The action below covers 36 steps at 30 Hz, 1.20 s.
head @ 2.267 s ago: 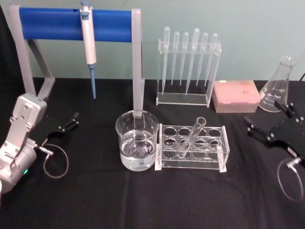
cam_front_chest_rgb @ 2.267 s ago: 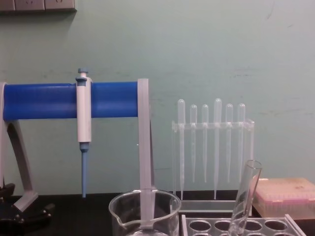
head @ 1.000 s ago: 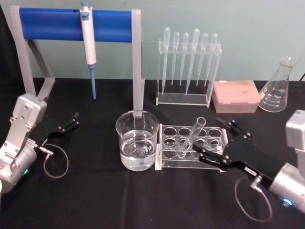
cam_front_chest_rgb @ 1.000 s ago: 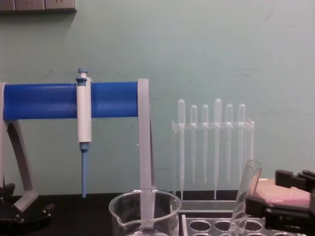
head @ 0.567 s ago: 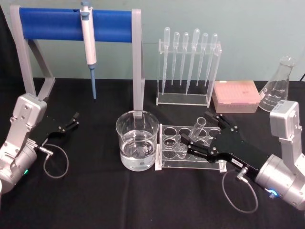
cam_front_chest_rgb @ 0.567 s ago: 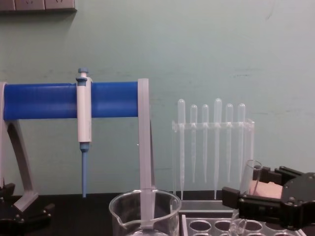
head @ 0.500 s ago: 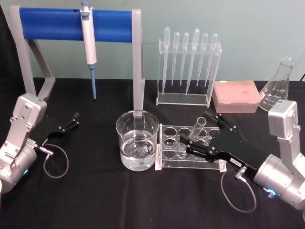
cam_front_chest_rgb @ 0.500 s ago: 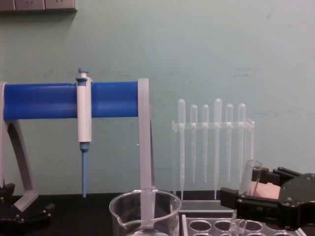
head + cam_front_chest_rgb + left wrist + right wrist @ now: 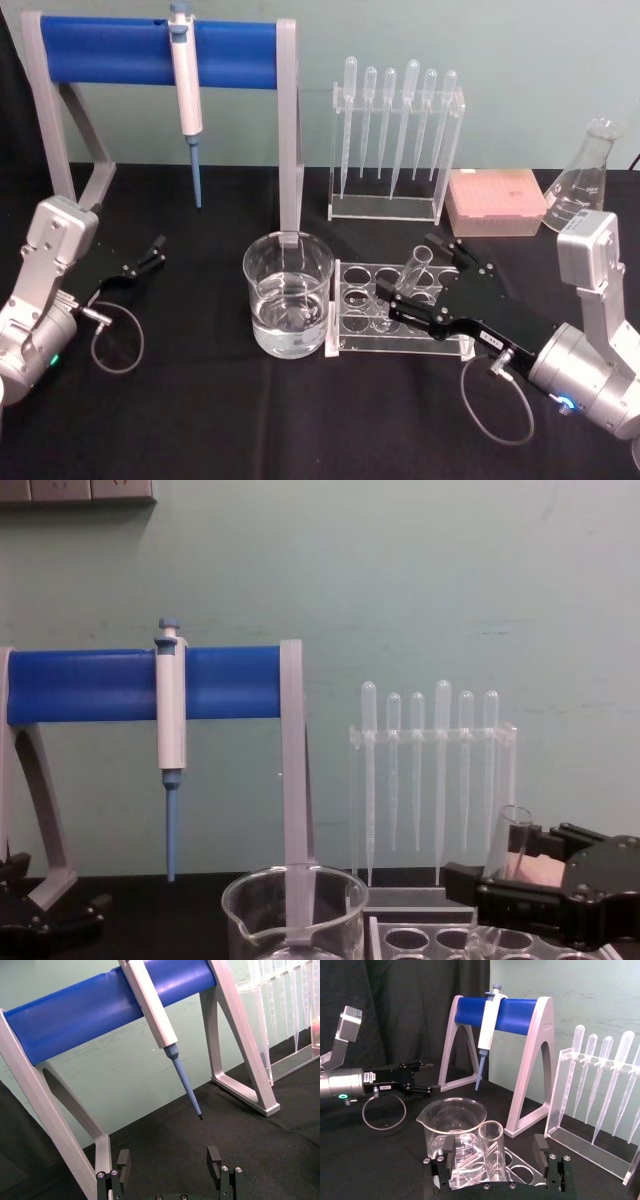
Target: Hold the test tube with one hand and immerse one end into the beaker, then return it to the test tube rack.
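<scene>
Nearly there: the right end effector [image 9: 411, 280] reaches in from the worktop's [image 9: 250, 420] right edge, its jaws spread on either side of the test tube [image 9: 418, 262] but not yet pinching it. The tube leans in the test tube rack [image 9: 352, 345] mid-worktop, with its rimmed top clear above the holes, leaving the upper length free for a side grasp. The part-filled beaker [image 9: 288, 300] stands just beside the rack's left end, likely a short carry. The left end effector [image 9: 155, 252] rests open near the left edge.

Pipettor [image 9: 150, 1005] on blue stand [image 9: 85, 1012], left hand [image 9: 169, 1156] spread
</scene>
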Motion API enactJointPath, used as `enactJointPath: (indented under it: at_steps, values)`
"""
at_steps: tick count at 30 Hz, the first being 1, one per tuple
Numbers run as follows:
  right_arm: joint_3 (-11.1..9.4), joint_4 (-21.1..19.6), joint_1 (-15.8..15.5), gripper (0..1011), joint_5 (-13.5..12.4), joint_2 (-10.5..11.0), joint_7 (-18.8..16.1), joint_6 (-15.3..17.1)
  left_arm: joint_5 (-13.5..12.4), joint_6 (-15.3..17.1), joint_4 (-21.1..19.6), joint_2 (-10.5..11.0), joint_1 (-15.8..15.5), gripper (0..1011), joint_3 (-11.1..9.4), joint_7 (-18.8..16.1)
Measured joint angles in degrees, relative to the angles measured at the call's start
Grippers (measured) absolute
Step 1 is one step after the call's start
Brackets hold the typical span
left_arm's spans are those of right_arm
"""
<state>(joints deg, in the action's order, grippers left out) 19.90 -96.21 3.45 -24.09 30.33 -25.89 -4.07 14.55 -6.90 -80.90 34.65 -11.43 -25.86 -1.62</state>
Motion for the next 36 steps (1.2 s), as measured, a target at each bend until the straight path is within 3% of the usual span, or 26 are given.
enactJointPath:
  at_steps: [5,19,22,23,27,36]
  values:
    - [0.0,-0.1,0.0,907,-0.1,0.1,0.0,0.0,0.0,0.0,0.0,0.0,0.0,1000,0.0,0.0]
    - [-0.1,-0.2,-0.1,427,-0.2,0.2,0.1,0.0,0.0,0.0,0.0,0.0,0.0,1000,0.0,0.0]
    - [-0.1,-0.2,-0.1,367,-0.2,0.2,0.1,0.0,0.0,0.0,0.0,0.0,0.0,1000,0.0,0.0]
    - [-0.1,-0.2,-0.1,302,-0.2,0.2,0.1,0.0,0.0,0.0,0.0,0.0,0.0,1000,0.0,0.0]
    - [-0.1,-0.2,-0.1,227,-0.2,0.2,0.1,-0.1,0.0,0.0,0.0,0.0,0.0,1000,0.0,0.0]
    - [-0.1,-0.2,-0.1,227,-0.2,0.2,0.1,-0.1,0.0,0.0,0.0,0.0,0.0,1000,0.0,0.0]
